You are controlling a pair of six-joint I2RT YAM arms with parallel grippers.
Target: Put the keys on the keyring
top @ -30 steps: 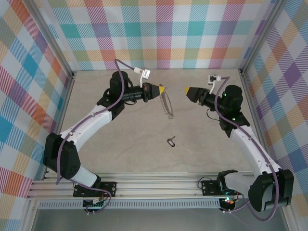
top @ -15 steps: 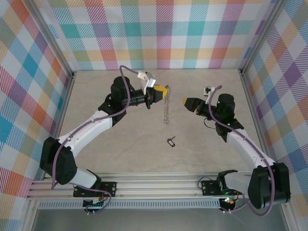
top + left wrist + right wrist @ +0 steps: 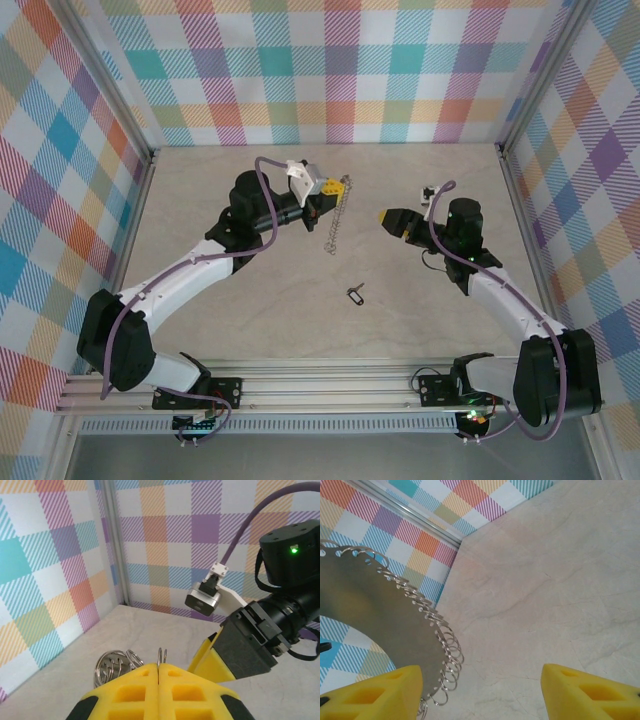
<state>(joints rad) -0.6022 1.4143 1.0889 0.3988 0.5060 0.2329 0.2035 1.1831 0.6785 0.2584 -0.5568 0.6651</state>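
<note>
Left gripper (image 3: 158, 672): yellow fingers clenched flat together on a thin metal edge that stands up from the seam between them; this edge belongs to the keyring (image 3: 336, 225), whose small silvery loops bunch just left of the fingers. From above, the keyring hangs from that grip edge-on, as a narrow jagged strip slanting down toward the near side; whether its lower end touches the table (image 3: 250, 300) cannot be judged, possibly just clear of it. Right gripper (image 3: 480, 672): released, jaws standing well apart, nothing between them; it faces the left gripper across a short gap, with the keyring's fringed rim close before its left finger. The keys (image 3: 355, 294) lie flat on the table, near the middle, nearer the arm bases than both grippers and apart from the keyring.
</note>
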